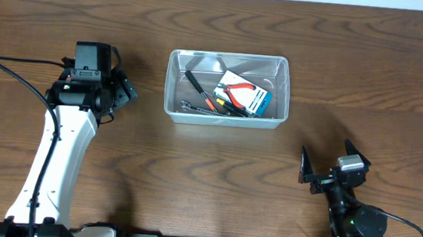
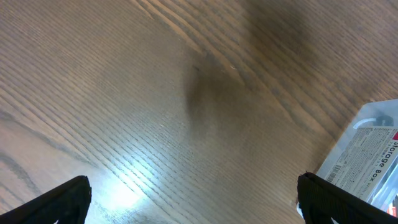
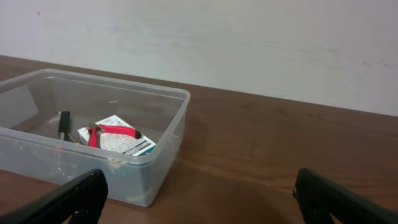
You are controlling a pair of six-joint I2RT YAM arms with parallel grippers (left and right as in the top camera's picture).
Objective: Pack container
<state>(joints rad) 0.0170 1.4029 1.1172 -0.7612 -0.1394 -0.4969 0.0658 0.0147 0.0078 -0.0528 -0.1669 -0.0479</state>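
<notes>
The clear plastic container (image 1: 281, 94) stands at mid-table. It holds a blue-and-white box (image 1: 252, 99), red-handled pliers (image 1: 236, 88), a black-handled tool (image 1: 195, 82) and a wrench (image 1: 194, 108). It also shows in the right wrist view (image 3: 168, 134), and its corner shows in the left wrist view (image 2: 372, 155). My left gripper (image 1: 125, 89) is open and empty, to the left of the container. My right gripper (image 1: 330, 164) is open and empty, in front of the container and to its right.
The wooden table (image 1: 367, 63) spreads all round the container. A black cable (image 1: 11, 69) runs from the left arm toward the left edge. A white wall (image 3: 249, 37) shows behind the table in the right wrist view.
</notes>
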